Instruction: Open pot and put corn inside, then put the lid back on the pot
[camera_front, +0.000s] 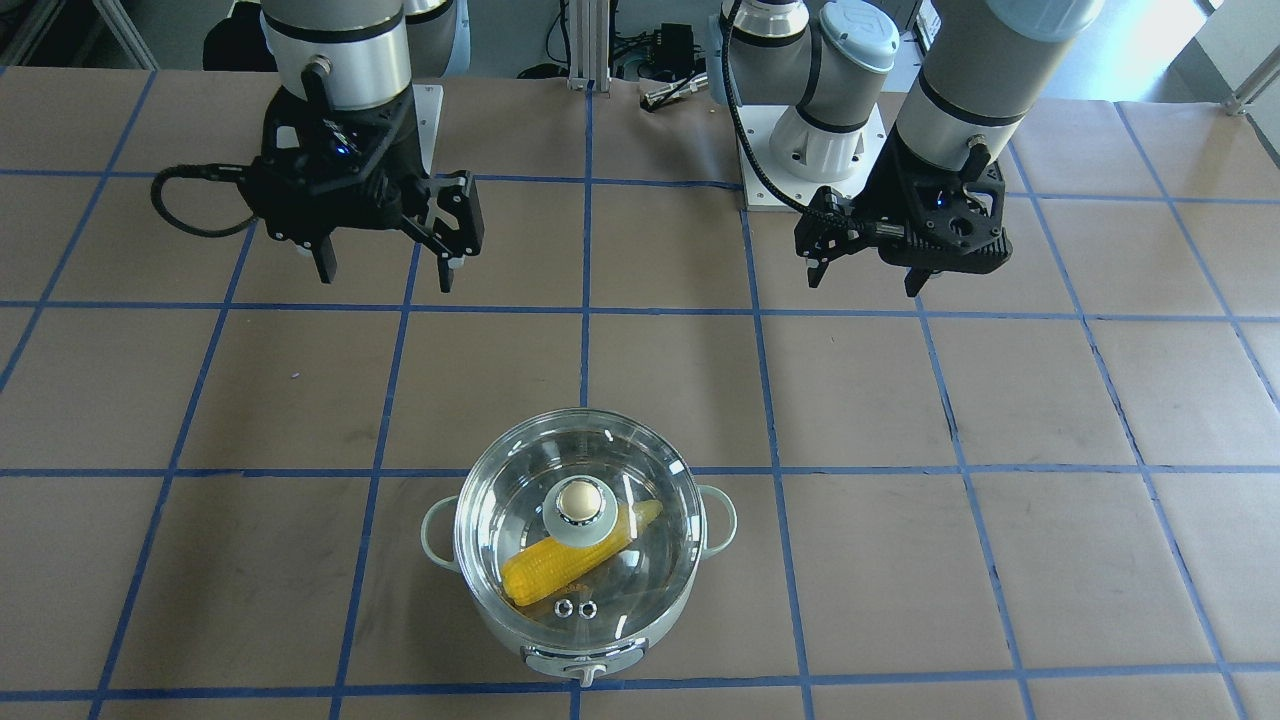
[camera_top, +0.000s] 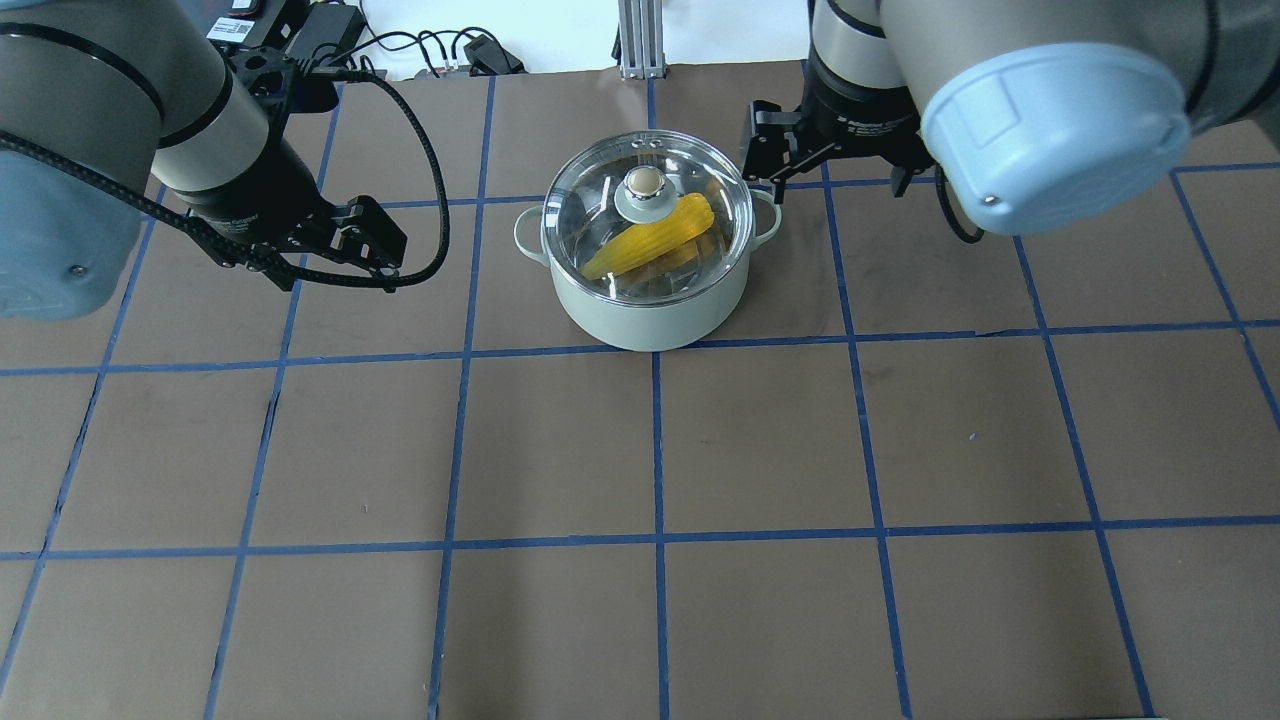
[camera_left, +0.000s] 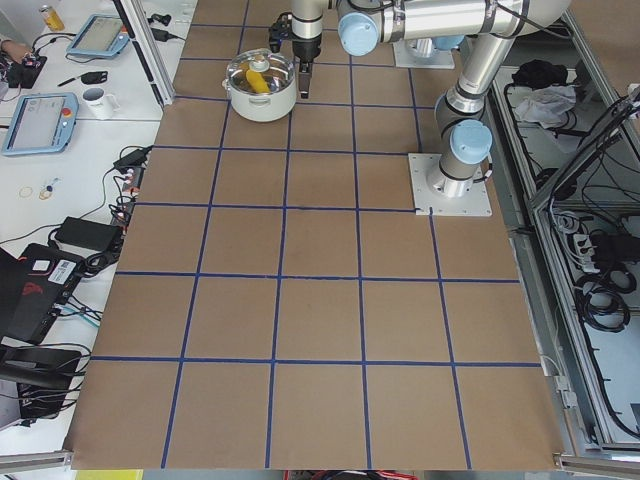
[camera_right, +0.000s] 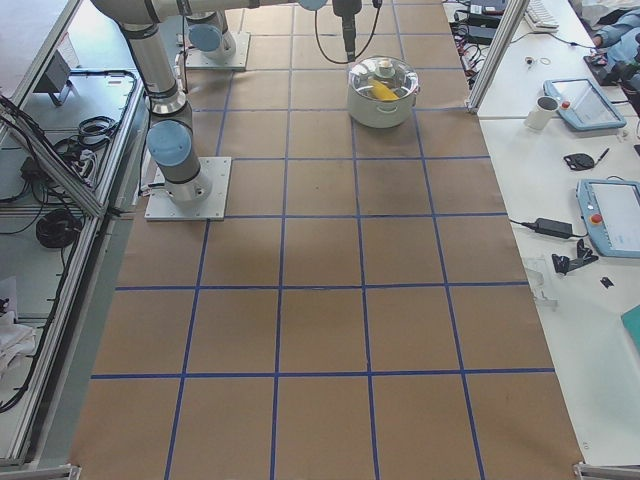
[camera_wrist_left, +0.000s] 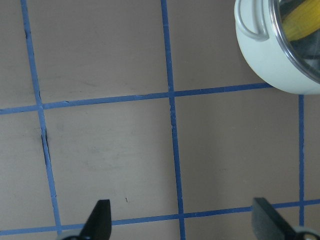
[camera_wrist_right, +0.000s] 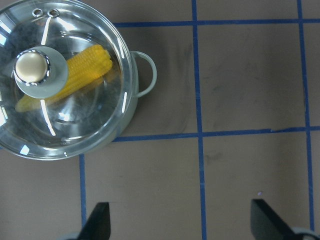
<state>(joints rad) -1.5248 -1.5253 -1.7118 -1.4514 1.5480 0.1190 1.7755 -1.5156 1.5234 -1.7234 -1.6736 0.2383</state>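
The pot (camera_top: 650, 310), pale grey-green with two loop handles, stands on the table's far middle. The clear glass lid (camera_front: 500, 510) with its beige knob (camera_front: 578, 500) sits closed on it. The yellow corn (camera_front: 545, 570) lies inside, seen through the glass, also in the right wrist view (camera_wrist_right: 85, 70). My left gripper (camera_front: 862, 283) is open and empty, hanging above the table to the pot's left; its wrist view shows the pot's edge (camera_wrist_left: 270, 65). My right gripper (camera_front: 385, 272) is open and empty, above the table to the pot's right.
The table is brown paper with a blue tape grid. An arm base plate (camera_front: 810, 170) sits at the robot's side. Side desks hold tablets (camera_right: 612, 210) and a mug (camera_right: 541, 112), off the table.
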